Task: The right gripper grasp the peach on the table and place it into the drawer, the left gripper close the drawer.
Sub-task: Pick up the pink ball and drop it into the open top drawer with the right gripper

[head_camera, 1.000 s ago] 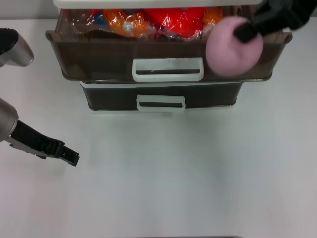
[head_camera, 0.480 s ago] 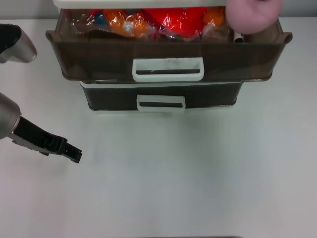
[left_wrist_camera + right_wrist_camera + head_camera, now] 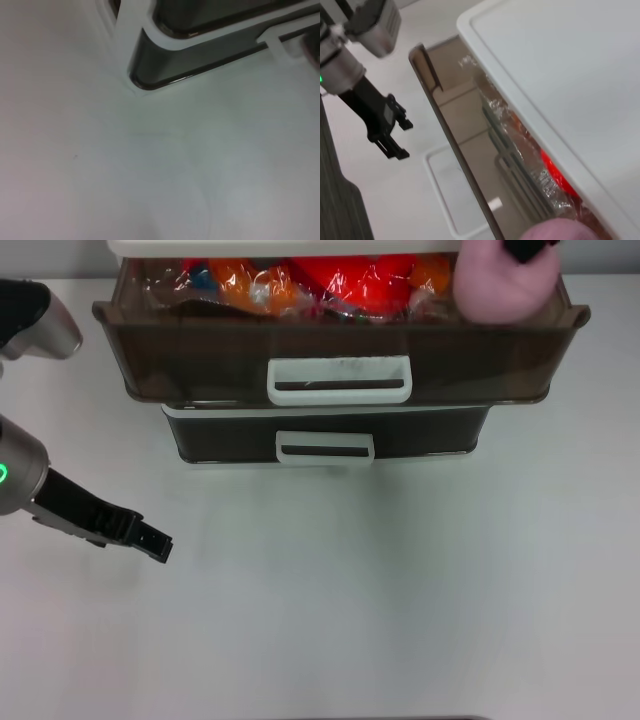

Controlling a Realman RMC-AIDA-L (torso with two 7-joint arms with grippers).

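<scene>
The jaws of the right gripper (image 3: pixel 527 248) cannot be judged: only a black tip shows at the top edge of the head view, touching the top of the peach (image 3: pixel 503 285). The peach is over the right end of the open drawer (image 3: pixel 200 350), its lower part already behind the smoky front wall, just beside the orange and red wrapped snacks (image 3: pixel 330 285).

The left gripper (image 3: pixel 150 540) hangs low over the table (image 3: pixel 400 620), well apart from the wide white handle (image 3: pixel 339 379), and its 2 fingers have a gap between them.

I think the main risk is a release too near the front wall: the peach could rest on the rim or on the snacks and roll out. If it sits high, it may catch under the white cabinet top (image 3: pixel 560 65) when the drawer is pushed in.
</scene>
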